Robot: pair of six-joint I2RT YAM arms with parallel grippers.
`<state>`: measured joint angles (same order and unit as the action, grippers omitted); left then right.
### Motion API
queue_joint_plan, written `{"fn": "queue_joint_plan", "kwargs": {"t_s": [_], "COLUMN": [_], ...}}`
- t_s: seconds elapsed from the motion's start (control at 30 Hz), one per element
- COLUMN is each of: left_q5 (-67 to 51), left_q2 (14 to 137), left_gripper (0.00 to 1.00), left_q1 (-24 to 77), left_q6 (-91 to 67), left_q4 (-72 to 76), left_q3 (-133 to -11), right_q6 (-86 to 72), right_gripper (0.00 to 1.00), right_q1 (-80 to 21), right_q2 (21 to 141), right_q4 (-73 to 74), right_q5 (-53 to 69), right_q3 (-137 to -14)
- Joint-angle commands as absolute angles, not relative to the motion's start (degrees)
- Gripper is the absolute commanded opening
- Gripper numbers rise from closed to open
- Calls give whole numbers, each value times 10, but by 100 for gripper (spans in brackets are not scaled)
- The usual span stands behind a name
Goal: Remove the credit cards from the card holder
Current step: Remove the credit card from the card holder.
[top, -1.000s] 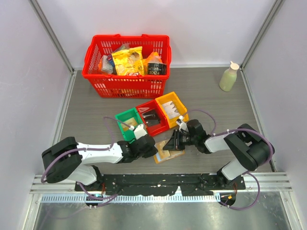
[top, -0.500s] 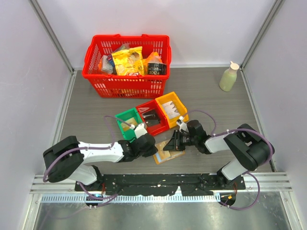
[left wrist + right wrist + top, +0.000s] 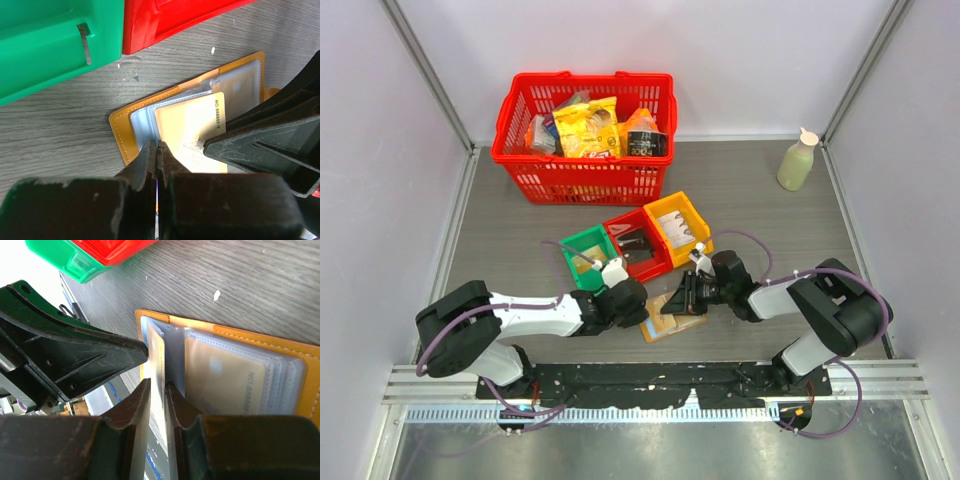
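Edging nearer, closed left tool [image 3: 157, 147] meets card holder [image 3: 122, 132]; right tool [image 3: 157, 385] straddles credit card [image 3: 157, 355].

The left arm [image 3: 525, 318] is laid low from the lower left of the top view toward the centre. The left gripper [image 3: 642, 310] is found closed, its fingers [image 3: 172, 165] pressed together with only a hairline gap; whether anything is pinched cannot be determined. The right arm [image 3: 825, 305] is folded at lower right, forearm directed left. The right gripper [image 3: 681, 297] is slightly open around a cream card [image 3: 157, 360], edge-on between its fingers [image 3: 135, 405]. The two grippers are set nearly tip to tip.
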<state>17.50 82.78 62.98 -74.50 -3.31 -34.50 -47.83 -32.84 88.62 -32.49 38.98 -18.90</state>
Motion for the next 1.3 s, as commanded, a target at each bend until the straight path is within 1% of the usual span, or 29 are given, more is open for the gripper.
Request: {"fn": "queue_joint_plan", "kwargs": {"t_s": [0.0, 0.2, 0.27, 0.3, 0.4, 0.53, 0.6, 0.8, 1.03, 1.2, 1.27], "left_q5": [192, 189, 188, 188, 188, 189, 189, 184, 156, 168, 162], "left_q2": [829, 836, 838, 839, 839, 838, 840, 840, 808, 818, 830], "left_gripper": [0, 0, 0, 0, 0, 0, 0, 0, 1, 2, 1], "left_q1": [628, 628, 628, 628, 628, 628, 628, 628, 628, 628, 628], "left_q6": [-744, -743, -740, -740, -739, -740, -739, -737, -717, -700, -700], "left_q4": [-86, -89, -89, -89, -90, -89, -88, -79, 40, 37, 33], "left_q3": [-351, -356, -359, -359, -359, -359, -359, -359, -342, -357, -361], "right_q6": [-484, -497, -497, -497, -495, -494, -491, -469, -469, -469, -469], "right_gripper": [23, 23, 19, 15, 11, 9, 7, 8, 8, 8, 8], "right_q1": [-317, -309, -307, -308, -306, -300, -296, -286, -285, -286, -284], "right_q2": [863, 854, 853, 853, 858, 859, 853, 838, 854, 854, 854], "right_q4": [-361, -378, -378, -378, -380, -382, -381, -342, -352, -355, -355], "right_q5": [400, 410, 410, 410, 410, 416, 419, 417, 417, 417, 417], "right_q3": [-178, -171, -171, -171, -170, -163, -162, -163, -164, -163, -163]}}
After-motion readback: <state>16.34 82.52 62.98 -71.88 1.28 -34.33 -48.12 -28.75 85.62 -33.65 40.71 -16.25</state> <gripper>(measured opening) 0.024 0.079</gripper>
